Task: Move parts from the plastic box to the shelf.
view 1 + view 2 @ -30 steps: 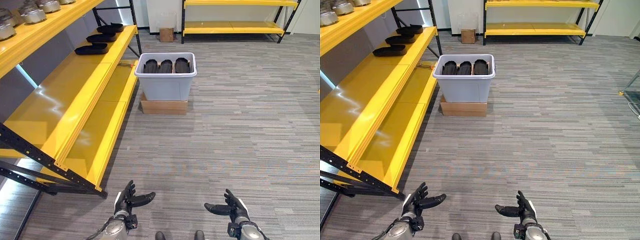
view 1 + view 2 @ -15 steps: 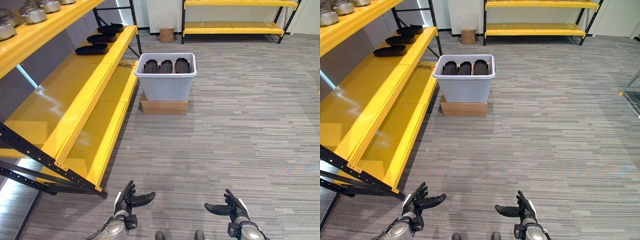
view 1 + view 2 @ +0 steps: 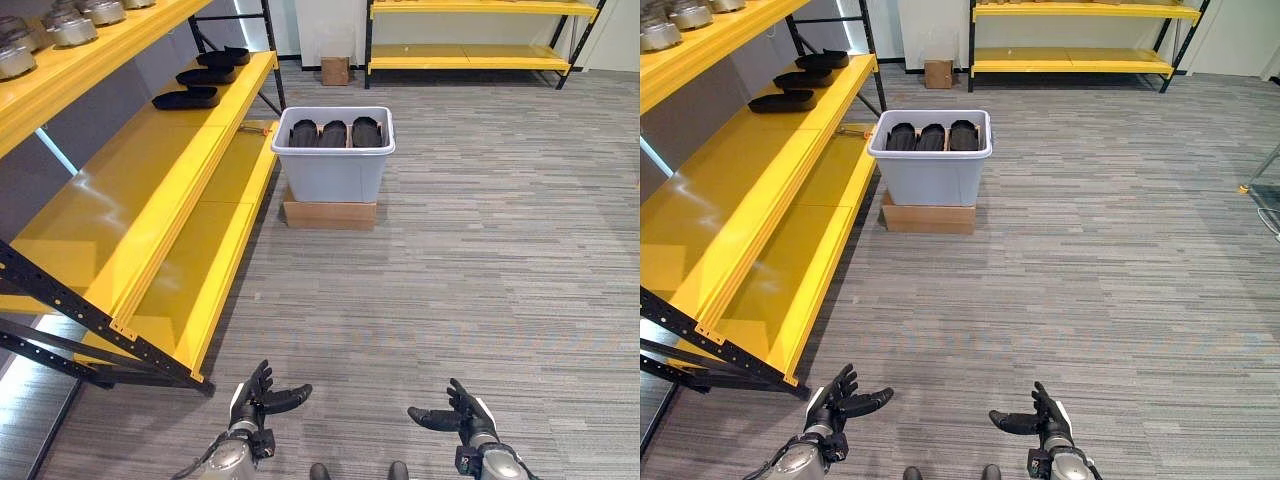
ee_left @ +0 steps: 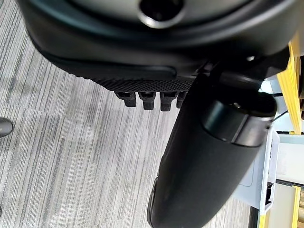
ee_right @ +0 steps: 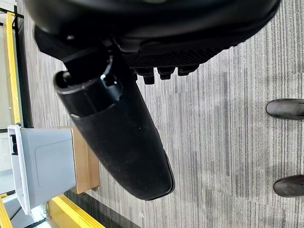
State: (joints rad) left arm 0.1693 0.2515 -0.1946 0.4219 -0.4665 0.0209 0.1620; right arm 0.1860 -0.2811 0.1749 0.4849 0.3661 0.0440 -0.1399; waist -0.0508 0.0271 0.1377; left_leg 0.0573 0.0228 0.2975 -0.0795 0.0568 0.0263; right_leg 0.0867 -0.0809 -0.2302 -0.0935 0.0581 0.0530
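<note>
A grey plastic box (image 3: 334, 160) stands on a flat cardboard box (image 3: 329, 213) on the carpet, far ahead of me. Three black parts (image 3: 333, 132) stand side by side inside it. The yellow shelf (image 3: 150, 190) runs along my left, and three more black parts (image 3: 186, 98) lie at its far end. My left hand (image 3: 256, 401) and right hand (image 3: 458, 412) hover low over the floor at the near edge, both open and empty, thumbs pointing toward each other. The box also shows past the thumb in the right wrist view (image 5: 42, 166).
Metal canisters (image 3: 70, 27) sit on the upper shelf level at the left. A second yellow rack (image 3: 470, 55) stands at the far wall, with a small cardboard box (image 3: 335, 70) beside it. Grey striped carpet (image 3: 470, 260) lies open between me and the box.
The whole picture has shifted very slightly, so the camera moved a little. Both hands stay where they were.
</note>
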